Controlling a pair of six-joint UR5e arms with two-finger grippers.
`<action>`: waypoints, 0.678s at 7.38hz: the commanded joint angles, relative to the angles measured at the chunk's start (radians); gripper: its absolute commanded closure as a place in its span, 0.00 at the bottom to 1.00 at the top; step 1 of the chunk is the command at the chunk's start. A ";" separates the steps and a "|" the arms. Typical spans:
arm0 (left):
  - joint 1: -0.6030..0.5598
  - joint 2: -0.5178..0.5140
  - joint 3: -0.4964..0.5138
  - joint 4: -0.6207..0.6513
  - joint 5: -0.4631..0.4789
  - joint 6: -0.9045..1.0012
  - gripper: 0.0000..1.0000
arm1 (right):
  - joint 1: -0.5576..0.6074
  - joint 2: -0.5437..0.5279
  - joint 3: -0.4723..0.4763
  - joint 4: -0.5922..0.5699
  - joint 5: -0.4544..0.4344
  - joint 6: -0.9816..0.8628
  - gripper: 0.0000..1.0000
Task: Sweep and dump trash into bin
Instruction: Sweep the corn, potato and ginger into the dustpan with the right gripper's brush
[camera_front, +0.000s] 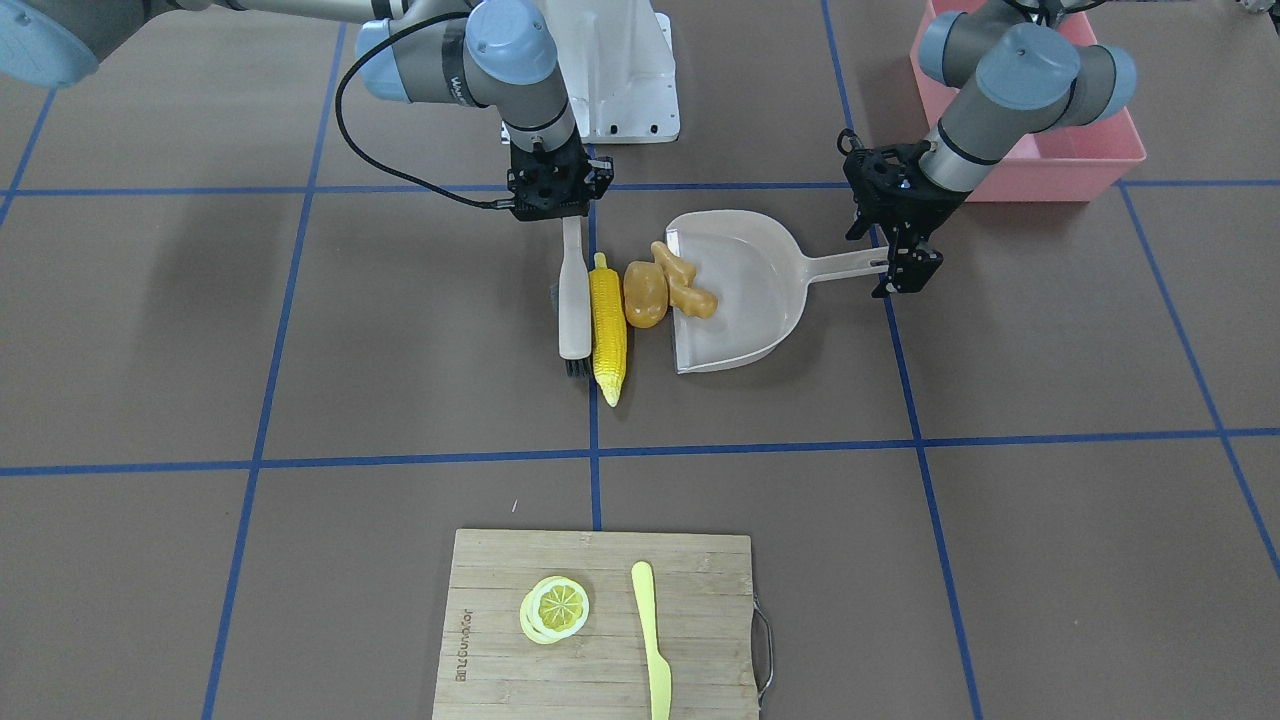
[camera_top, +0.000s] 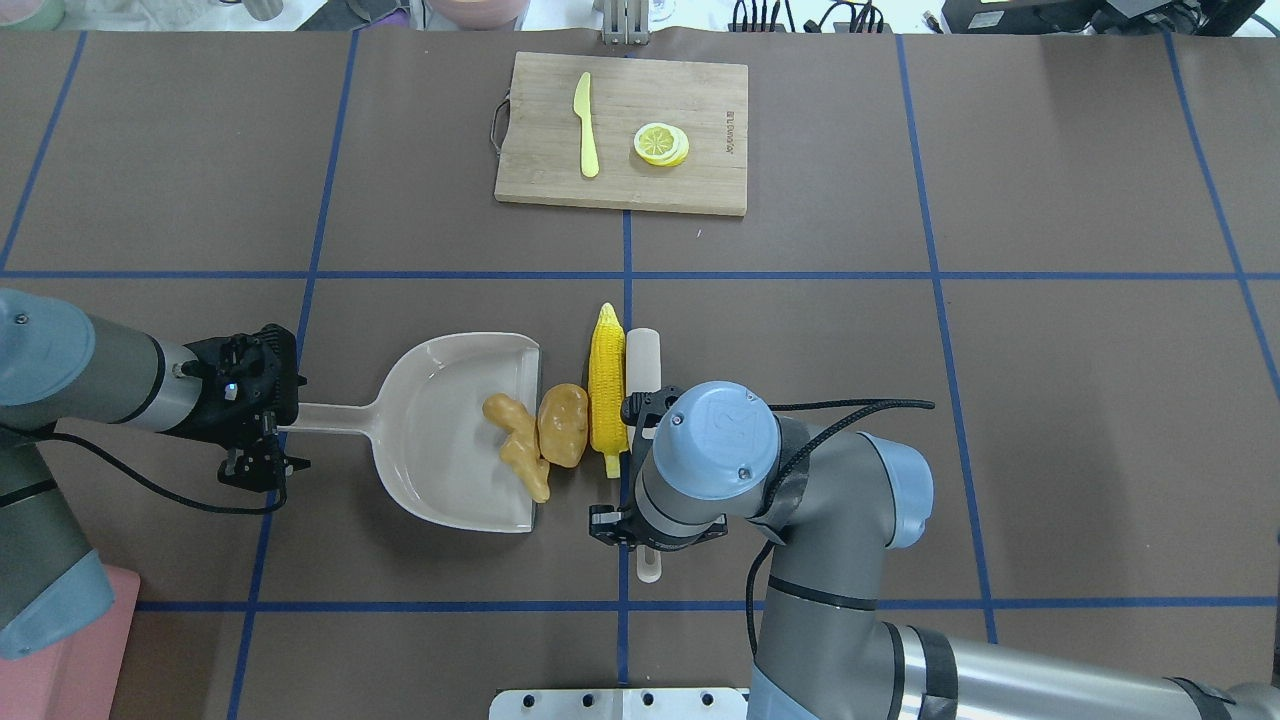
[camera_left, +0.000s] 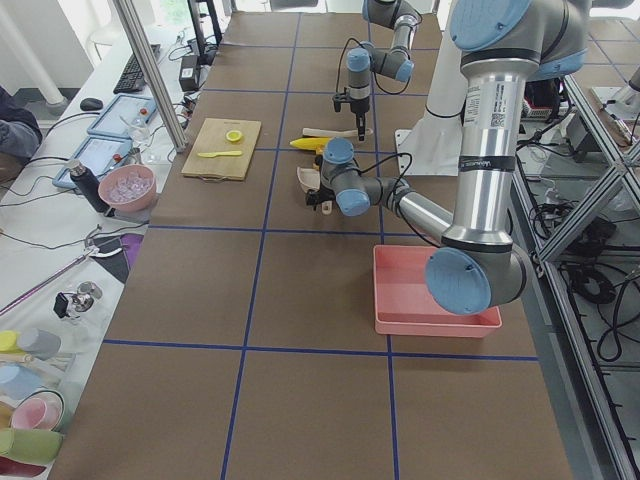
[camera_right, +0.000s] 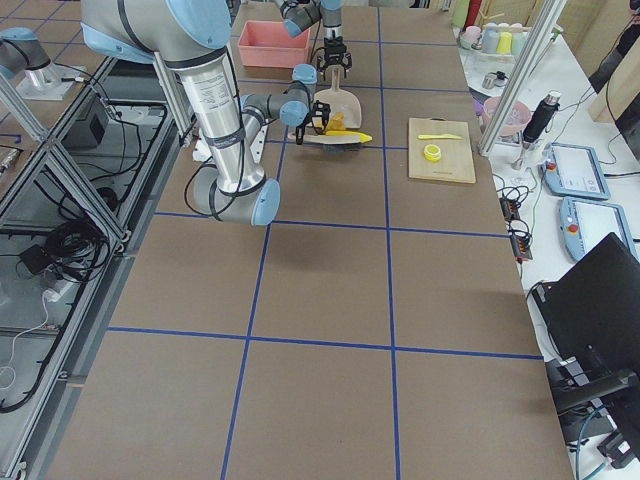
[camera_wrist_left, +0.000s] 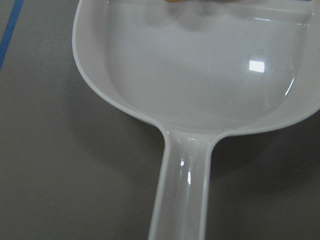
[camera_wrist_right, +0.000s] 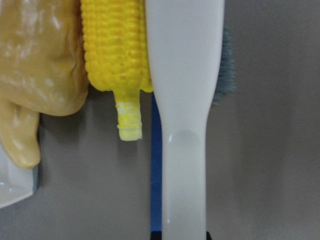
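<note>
Right jaw closed on brush (camera_front: 573, 300), left open at dustpan (camera_front: 745, 335) handle; I fear the corn cob (camera_front: 607, 325) snags the dustpan's corner.

Bin (camera_front: 1080, 170), beyond the dustpan (camera_front: 750, 300): partly behind left arm (camera_front: 1040, 80), clipped by frame edge. Brush (camera_top: 642, 350) handle under right arm (camera_top: 720, 450).

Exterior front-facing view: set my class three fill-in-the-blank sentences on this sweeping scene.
The right gripper holds a white ___ against the long yellow corn cob.
The left gripper is open at the beige plastic dustpan's ___.
The pink rectangular plastic tub stands on the robot's ___ side.
Missing: brush, handle, left.
</note>
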 joint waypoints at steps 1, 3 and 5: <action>0.000 0.000 0.000 0.001 0.000 0.002 0.03 | 0.003 0.030 -0.004 0.001 0.010 0.006 1.00; 0.000 0.000 0.000 0.001 0.000 0.001 0.03 | 0.001 0.088 -0.044 0.001 0.018 0.026 1.00; 0.000 0.000 0.006 0.001 0.000 0.002 0.03 | -0.007 0.183 -0.169 0.027 0.021 0.031 1.00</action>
